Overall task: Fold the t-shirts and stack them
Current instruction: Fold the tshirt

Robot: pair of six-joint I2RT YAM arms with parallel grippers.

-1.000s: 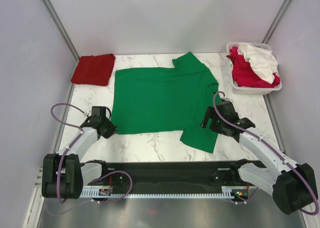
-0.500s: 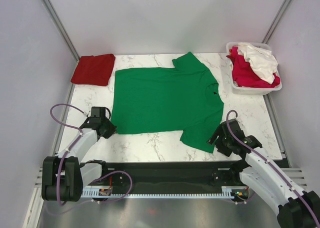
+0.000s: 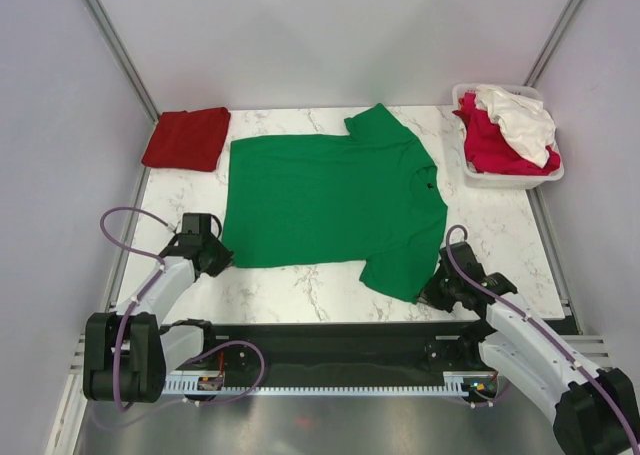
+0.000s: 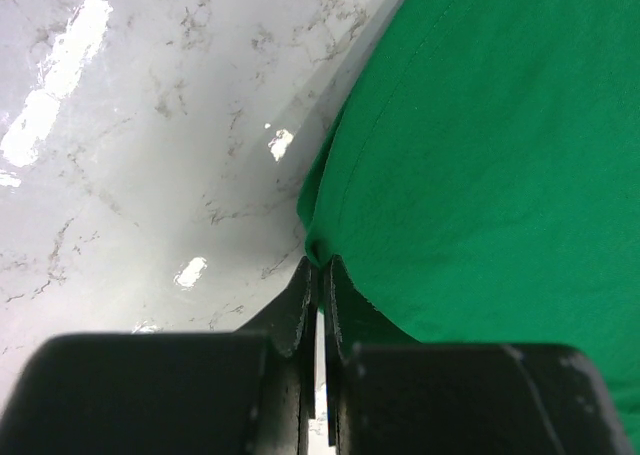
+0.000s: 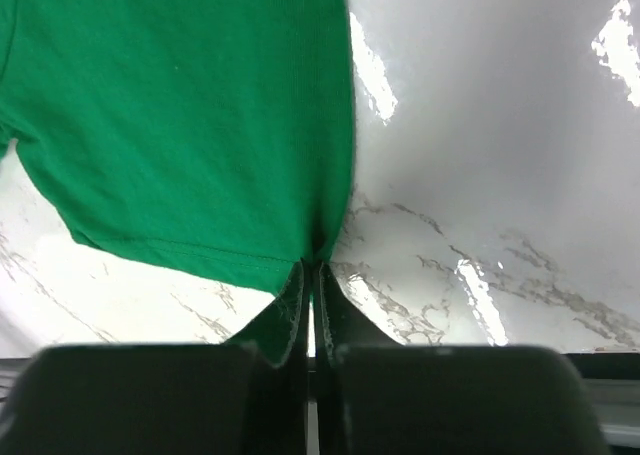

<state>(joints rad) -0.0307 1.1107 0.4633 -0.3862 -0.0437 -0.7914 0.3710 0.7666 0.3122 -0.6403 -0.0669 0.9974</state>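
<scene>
- One dark red t-shirt (image 3: 187,138) lies folded into a neat rectangle at the far left corner of the desk (image 3: 300,287). I judge it finished and the start of the stack.
- The green t-shirt (image 3: 330,200) is the one in work. It lies spread flat in the middle of the desk, collar toward the right and hem toward the left, with no fold made in it yet.
- The left hand (image 4: 318,267) is clenched on the green t-shirt's near hem corner, with a small ridge of cloth pinched between its fingertips.
- The right hand (image 5: 311,267) is clenched on the outer corner of the near sleeve, low against the desk.
- With both near corners gripped, the first fold looks about to begin. The folding itself and the placing onto the dark red t-shirt are left to do.
- A crimson-pink t-shirt (image 3: 487,145) and a white t-shirt (image 3: 520,120) sit crumpled in the white plastic basket (image 3: 510,182) at the far right, untouched.
- By my count, one shirt is done, one is started and at least two are waiting, so the task is well short of halfway.
</scene>
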